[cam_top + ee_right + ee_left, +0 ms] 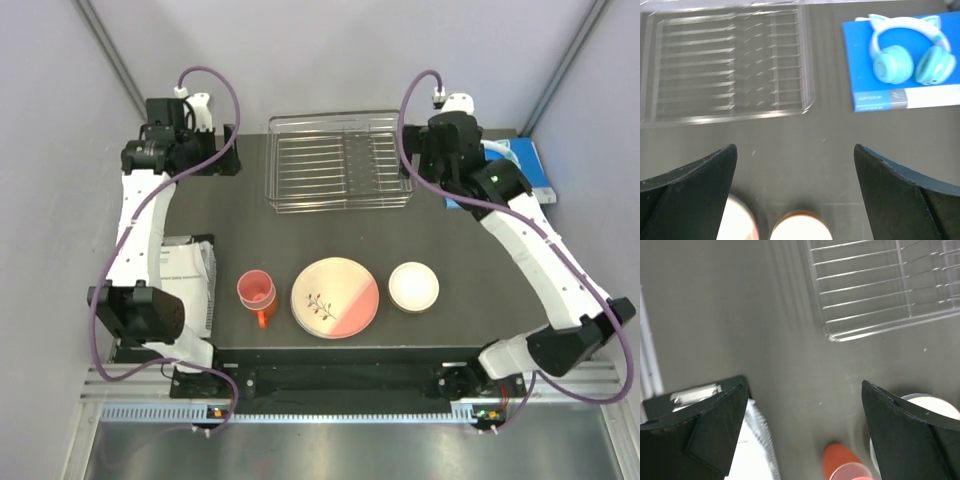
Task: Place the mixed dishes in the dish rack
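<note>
Both hands hang released and wide open over the tabletop [230, 215], gripping nothing.

The left hand [805, 390] hovers at the far left of the tabletop and the right hand [795, 150] at the far right, each with its fingers spread and touching no dish. The dish rack [340, 160] sits bare between them at the far edge. Along the near edge stand, in a row, the pink tumbler [255, 289] with the orange mug handle [264, 319] showing beside it, the sprig-patterned plate [335, 297] and a small orange-rimmed bowl [414, 287]. Teal cat-ear headphones [892, 65] lie on the blue book [860, 60], right of the rack.
</note>
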